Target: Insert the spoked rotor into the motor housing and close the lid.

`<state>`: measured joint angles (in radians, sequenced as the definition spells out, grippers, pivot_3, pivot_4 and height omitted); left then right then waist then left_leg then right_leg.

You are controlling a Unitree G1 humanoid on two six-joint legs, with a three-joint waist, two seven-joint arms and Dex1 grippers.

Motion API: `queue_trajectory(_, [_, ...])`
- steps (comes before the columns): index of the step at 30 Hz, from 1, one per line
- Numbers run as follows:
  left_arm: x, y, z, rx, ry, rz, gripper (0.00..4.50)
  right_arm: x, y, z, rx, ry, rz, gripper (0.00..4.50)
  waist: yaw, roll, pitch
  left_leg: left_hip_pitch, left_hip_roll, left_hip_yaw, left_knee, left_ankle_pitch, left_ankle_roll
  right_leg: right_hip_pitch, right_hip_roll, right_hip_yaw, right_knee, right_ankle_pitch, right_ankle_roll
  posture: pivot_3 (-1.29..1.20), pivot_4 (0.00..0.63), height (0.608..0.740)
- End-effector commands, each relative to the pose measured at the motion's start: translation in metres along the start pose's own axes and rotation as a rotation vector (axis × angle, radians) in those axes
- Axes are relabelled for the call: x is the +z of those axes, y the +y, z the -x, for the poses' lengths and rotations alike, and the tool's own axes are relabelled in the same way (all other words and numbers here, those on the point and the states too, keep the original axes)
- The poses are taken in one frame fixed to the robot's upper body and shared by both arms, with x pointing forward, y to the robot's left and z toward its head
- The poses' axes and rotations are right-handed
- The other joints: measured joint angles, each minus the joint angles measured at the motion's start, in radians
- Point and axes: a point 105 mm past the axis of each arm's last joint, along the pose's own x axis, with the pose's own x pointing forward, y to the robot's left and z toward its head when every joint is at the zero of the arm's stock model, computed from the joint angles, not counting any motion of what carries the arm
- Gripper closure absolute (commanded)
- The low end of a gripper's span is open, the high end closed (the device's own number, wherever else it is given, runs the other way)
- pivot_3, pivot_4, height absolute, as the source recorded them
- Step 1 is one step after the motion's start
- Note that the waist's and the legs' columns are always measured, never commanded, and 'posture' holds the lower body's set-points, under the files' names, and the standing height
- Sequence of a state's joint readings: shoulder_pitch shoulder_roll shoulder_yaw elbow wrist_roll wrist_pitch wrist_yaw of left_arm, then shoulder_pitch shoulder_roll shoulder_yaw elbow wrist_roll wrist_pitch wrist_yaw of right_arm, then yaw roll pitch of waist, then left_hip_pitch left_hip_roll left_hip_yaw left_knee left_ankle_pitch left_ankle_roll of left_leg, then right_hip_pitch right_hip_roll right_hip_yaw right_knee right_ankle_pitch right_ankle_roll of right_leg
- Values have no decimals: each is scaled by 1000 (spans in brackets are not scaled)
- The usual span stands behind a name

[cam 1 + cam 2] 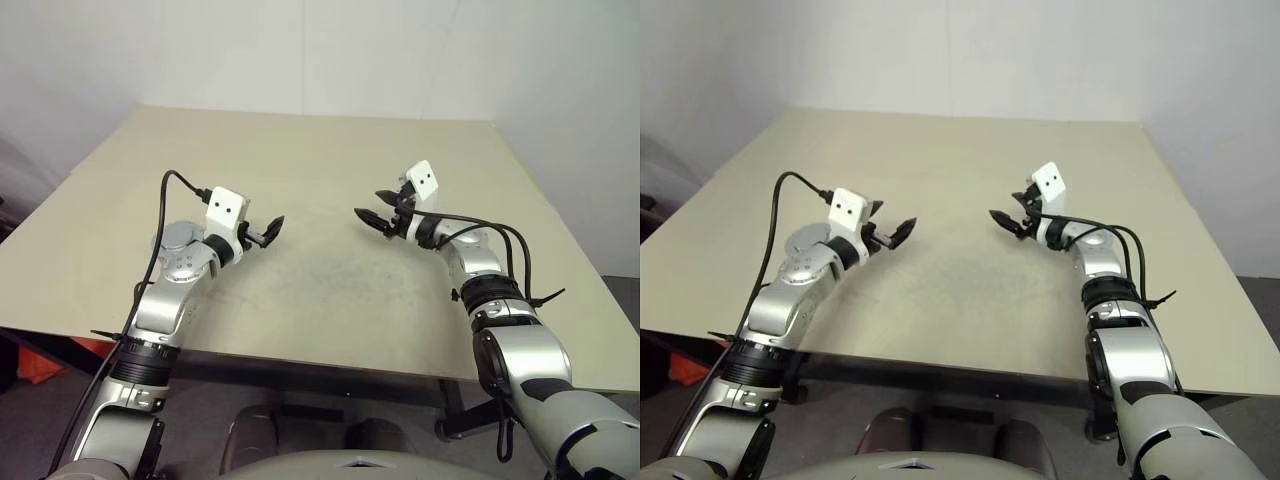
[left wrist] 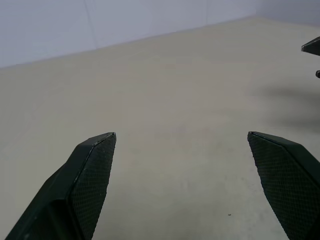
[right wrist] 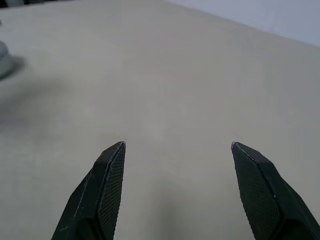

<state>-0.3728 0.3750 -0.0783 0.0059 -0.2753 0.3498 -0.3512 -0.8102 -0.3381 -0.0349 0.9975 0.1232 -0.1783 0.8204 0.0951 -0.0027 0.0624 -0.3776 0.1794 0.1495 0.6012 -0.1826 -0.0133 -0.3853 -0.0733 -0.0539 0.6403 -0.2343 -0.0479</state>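
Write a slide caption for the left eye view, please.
Both grippers, left and right, hover open above the beige table.

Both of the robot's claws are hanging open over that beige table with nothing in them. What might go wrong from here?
Two risks, as far as the frames let me judge. The left gripper and right gripper point at each other over the table; if both move inward, their fingertips might collide. Both hold nothing, and no parts lie between them, so closing now would likely grasp only air.
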Motion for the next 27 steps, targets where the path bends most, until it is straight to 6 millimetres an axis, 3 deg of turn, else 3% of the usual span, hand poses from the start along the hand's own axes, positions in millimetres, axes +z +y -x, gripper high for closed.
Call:
queue_trajectory(1, [16,-2,1,1,-50,-29,20,17,-2,-1,-13,-78,46,679,0,1,0,0,0,0,1,0,0,0,0,0,0,0,0,0,0,740])
queue_trajectory(9, [10,1,10,16,-29,-18,20,16,7,1,94,-68,-38,679,-1,1,0,-1,0,0,2,-1,3,0,0,0,0,0,0,0,0,740])
queue_trajectory(14, [10,4,10,44,-29,-24,20,19,-3,-4,7,-53,47,679,-1,1,0,-1,0,0,2,-1,3,0,0,0,0,0,0,0,0,740])
queue_trajectory(27, [4,3,12,31,6,-34,20,18,4,-6,36,-59,28,679,-1,1,0,-2,1,0,2,-1,4,-1,0,0,0,0,0,0,0,740])
